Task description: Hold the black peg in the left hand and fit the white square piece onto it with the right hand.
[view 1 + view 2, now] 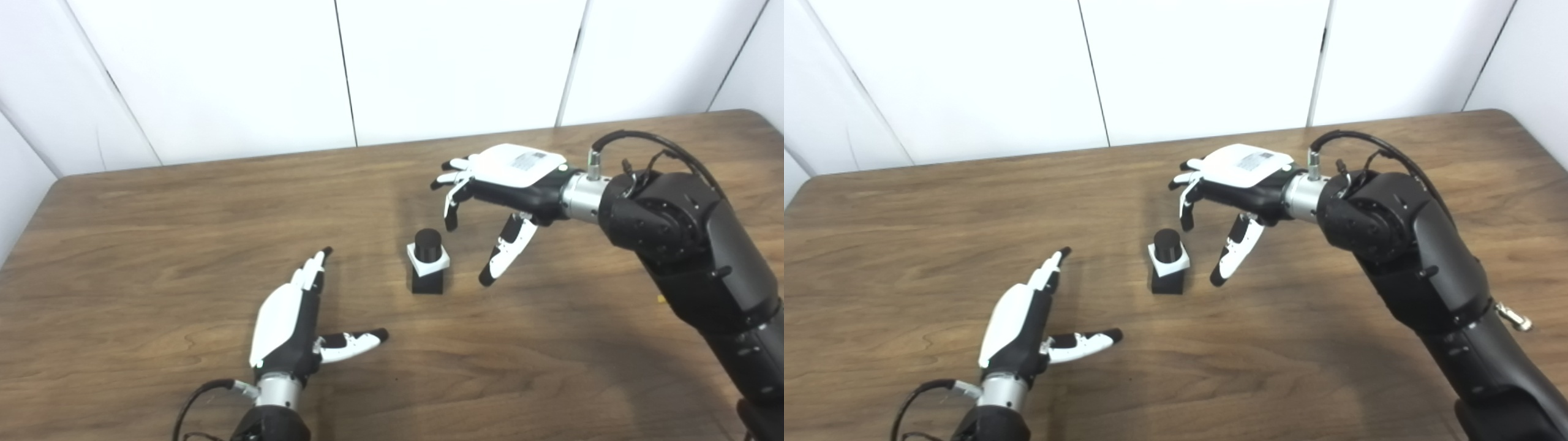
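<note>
Already the white square plastic piece (429, 260) sits on the rigid black peg (428, 244); my left hand (294, 324) and right hand (490, 202) spread empty; I'd grip its light, slick block base

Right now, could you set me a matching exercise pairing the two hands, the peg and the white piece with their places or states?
Things:
1. left hand
2. right hand
3. peg
4. white piece

States:
A. standing on the table, held by nothing
B. open, low near the front edge
C. seated around the peg
D. open, raised beside the peg

Pairs: 1-B, 2-D, 3-A, 4-C
</note>
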Motion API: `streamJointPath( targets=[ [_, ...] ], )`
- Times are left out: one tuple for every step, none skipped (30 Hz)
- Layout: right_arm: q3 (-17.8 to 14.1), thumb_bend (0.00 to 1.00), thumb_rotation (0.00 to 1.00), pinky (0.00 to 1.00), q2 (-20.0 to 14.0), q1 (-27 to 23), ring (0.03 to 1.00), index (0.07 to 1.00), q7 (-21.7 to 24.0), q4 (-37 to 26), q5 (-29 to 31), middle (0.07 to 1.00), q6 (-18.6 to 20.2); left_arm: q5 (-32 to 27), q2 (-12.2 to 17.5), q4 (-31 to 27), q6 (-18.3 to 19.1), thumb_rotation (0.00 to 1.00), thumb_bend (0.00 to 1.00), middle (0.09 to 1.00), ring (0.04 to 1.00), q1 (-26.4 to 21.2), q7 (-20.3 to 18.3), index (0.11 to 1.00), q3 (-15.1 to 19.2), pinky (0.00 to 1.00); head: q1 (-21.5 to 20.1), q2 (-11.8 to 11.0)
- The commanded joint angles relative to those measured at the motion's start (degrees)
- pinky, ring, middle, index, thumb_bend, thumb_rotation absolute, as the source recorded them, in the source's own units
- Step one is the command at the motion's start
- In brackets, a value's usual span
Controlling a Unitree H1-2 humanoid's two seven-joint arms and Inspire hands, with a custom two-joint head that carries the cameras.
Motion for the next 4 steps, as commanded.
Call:
streamJointPath(
  targets=[
    [-1.9, 0.97, 0.4, 1.0, -0.9, -1.4, 1.0, 0.699, -2.1, -2.2, 1.3, 0.944, 1.9, 0.0, -0.5, -2.4, -0.3, 0.31, 0.88, 0.992, 1.0, -0.4, 1.5, 0.983, 1.1, 0.89, 0.0, 0.1],
    [-2.3, 0.97, 0.4, 1.0, -1.1, -1.2, 1.0, 0.712, -2.2, -2.1, 1.6, 0.947, 2.3, -0.5, -0.4, -2.6, -0.6, 0.32, 0.86, 0.989, 1.0, -0.5, 2.1, 0.981, 1.7, 0.89, 0.0, 0.1],
    [-2.8, 0.96, 0.41, 1.0, -1.3, -0.9, 1.0, 0.727, -2.3, -2.0, 1.9, 0.951, 3.0, -1.2, -0.5, -2.6, -1.0, 0.33, 0.85, 0.989, 1.0, -0.5, 2.9, 0.981, 2.4, 0.89, 0.0, 0.2],
    [-3.2, 0.96, 0.41, 1.0, -1.5, -0.7, 1.0, 0.745, -2.6, -1.9, 2.2, 0.954, 3.3, -2.0, -0.6, -2.7, -1.5, 0.34, 0.84, 0.987, 0.996, -0.6, 3.6, 0.978, 3.2, 0.89, 0.0, 0.2]
  ],
)
